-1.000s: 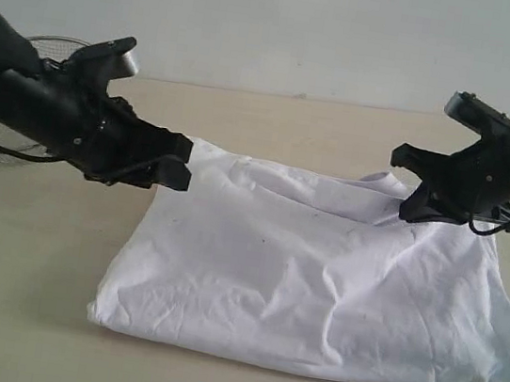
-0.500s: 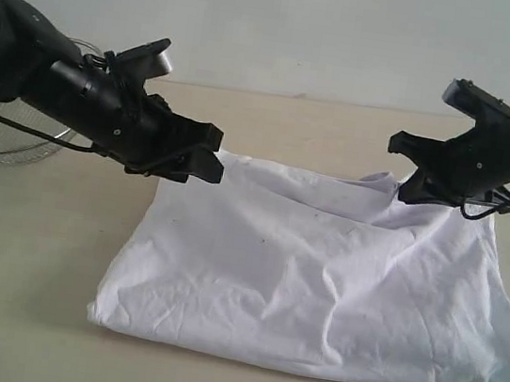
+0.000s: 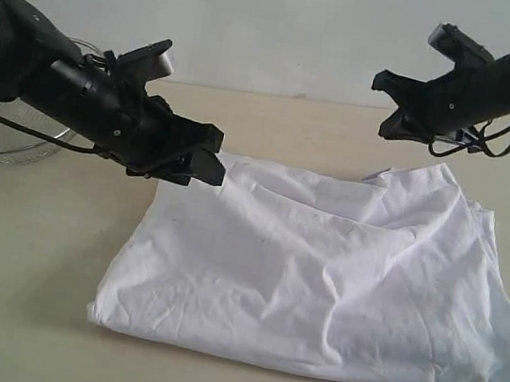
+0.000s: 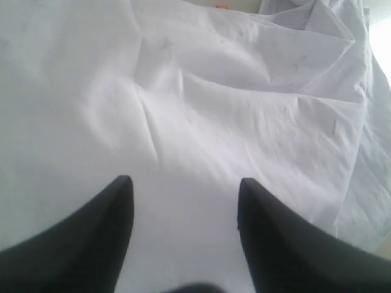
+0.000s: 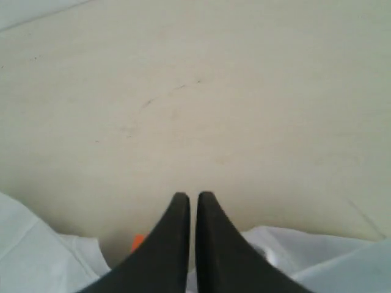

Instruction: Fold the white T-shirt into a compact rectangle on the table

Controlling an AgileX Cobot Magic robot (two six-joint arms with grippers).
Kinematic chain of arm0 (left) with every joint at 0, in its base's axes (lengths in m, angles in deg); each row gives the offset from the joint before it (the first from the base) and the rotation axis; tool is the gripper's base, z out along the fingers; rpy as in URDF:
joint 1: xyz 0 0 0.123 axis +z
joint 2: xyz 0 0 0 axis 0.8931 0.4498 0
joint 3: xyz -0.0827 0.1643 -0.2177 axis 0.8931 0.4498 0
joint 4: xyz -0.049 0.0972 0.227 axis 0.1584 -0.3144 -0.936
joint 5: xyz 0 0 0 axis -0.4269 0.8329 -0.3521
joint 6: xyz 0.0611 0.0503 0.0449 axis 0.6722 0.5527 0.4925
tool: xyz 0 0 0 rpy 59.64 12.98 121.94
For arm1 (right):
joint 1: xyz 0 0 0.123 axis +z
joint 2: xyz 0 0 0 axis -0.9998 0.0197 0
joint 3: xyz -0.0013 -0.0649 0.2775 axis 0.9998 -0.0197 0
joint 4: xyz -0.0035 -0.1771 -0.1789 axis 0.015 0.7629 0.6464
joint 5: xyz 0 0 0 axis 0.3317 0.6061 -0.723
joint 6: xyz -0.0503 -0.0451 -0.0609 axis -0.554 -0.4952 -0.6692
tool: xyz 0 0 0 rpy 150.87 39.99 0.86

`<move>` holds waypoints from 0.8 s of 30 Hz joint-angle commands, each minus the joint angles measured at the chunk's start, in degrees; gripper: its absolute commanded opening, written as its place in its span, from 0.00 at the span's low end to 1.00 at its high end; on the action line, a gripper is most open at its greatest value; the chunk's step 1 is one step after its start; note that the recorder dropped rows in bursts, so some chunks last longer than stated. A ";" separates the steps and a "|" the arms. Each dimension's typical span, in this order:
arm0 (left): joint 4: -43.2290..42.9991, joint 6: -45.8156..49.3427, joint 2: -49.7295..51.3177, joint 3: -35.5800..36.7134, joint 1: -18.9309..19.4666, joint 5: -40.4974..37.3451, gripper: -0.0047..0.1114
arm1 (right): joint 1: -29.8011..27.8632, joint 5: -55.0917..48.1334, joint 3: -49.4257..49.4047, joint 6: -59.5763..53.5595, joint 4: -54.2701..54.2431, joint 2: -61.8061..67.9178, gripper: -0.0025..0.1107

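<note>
The white T-shirt (image 3: 319, 276) lies folded and wrinkled on the table (image 3: 32, 293), plain side up. My left gripper (image 3: 213, 168) hovers over its far left corner, open, with nothing between the fingers; in the left wrist view the left gripper (image 4: 184, 179) has only the shirt's cloth (image 4: 214, 91) below it. My right gripper (image 3: 383, 105) hangs in the air above the shirt's far right corner, shut and empty. In the right wrist view the right gripper (image 5: 192, 194) points at bare table (image 5: 183, 91), with the shirt's edge (image 5: 317, 256) underneath and a small orange-red patch (image 5: 137, 243) beside it.
A wire-mesh metal bowl (image 3: 5, 142) stands at the far left of the table, behind my left arm. A pale wall rises behind the table's back edge. Bare tabletop lies in front of the shirt and to its left.
My left gripper moved right over the shirt's far left corner, then held still. My right gripper rose up and away from the far right corner, which stays lying on the table.
</note>
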 commanded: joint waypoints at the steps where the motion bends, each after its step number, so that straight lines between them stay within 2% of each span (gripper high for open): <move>1: 0.58 1.44 -0.04 -1.05 0.05 -2.02 0.46 | -0.83 -6.82 1.15 0.73 3.52 -1.20 0.02; 5: 0.63 3.00 -0.04 -2.64 0.05 -1.09 0.46 | -0.83 -9.47 0.83 6.04 11.46 -5.33 0.02; 7: 0.63 3.00 0.22 -3.91 0.05 -0.10 0.45 | -0.83 -10.54 -0.77 5.98 11.96 -7.10 0.02; 16: 0.16 5.99 9.12 -12.94 0.05 -6.56 0.23 | -1.07 -5.33 -13.25 3.90 12.24 -9.32 0.02; 21: 0.16 6.40 13.03 -16.00 0.05 -5.18 0.08 | -1.07 -1.86 -15.64 2.81 12.28 -9.10 0.02; 24: 0.16 6.79 15.63 -17.68 0.05 -4.38 0.08 | -1.07 -1.60 -15.64 3.56 13.26 -8.24 0.02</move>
